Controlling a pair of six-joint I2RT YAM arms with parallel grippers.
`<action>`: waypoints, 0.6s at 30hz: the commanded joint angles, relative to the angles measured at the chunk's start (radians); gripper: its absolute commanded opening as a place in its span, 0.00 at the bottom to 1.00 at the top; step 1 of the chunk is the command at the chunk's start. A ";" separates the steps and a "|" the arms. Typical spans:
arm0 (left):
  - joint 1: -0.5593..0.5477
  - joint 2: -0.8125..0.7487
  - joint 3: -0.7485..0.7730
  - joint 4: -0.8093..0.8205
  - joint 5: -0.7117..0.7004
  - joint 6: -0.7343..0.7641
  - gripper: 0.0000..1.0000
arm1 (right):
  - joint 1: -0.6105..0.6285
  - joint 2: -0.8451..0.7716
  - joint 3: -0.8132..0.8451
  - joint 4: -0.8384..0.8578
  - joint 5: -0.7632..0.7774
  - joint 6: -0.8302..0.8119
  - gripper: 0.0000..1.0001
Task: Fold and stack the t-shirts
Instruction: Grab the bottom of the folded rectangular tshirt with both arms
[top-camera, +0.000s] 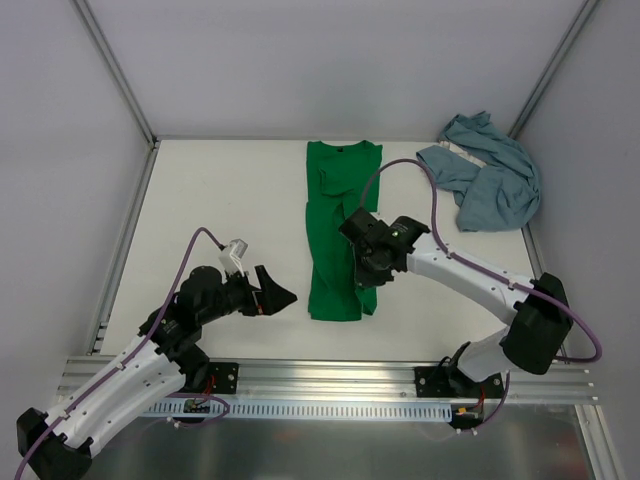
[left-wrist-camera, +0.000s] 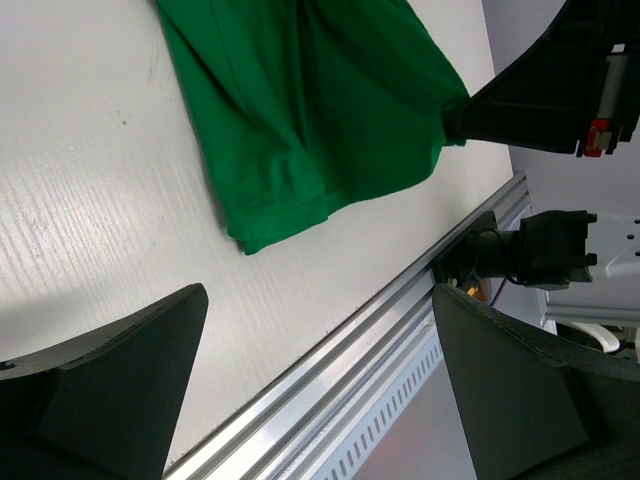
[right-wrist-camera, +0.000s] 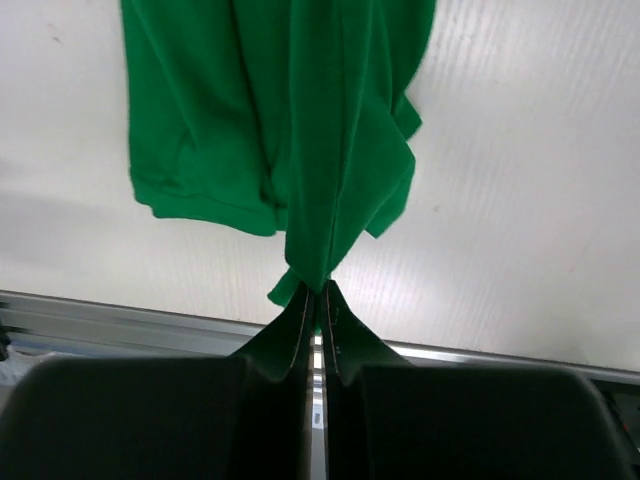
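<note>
The left gripper (top-camera: 272, 293) stood just left of the green t-shirt (top-camera: 335, 230), level with its near hem and not touching it, fingers (left-wrist-camera: 130, 370) spread wide apart and holding nothing. The green t-shirt lay on the white table (top-camera: 220, 200) as a long narrow strip, collar at the far end, hem towards the arms. The right gripper (right-wrist-camera: 318, 300) sat over the green t-shirt's right edge, fingers pressed together on a pinched fold of the green cloth. The blue-grey t-shirt (top-camera: 485, 180) lay crumpled well to the right of the green t-shirt, level with its collar end, the two garments apart.
</note>
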 joint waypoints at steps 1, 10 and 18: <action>-0.006 -0.004 0.004 0.021 0.014 -0.008 0.99 | -0.005 -0.082 -0.034 -0.071 0.051 0.013 0.00; -0.006 0.005 0.001 0.030 0.024 -0.011 0.99 | -0.038 -0.229 -0.098 -0.146 0.097 0.021 0.01; -0.006 0.023 -0.010 0.053 0.034 -0.017 0.99 | -0.091 -0.240 0.010 -0.219 0.116 -0.040 0.01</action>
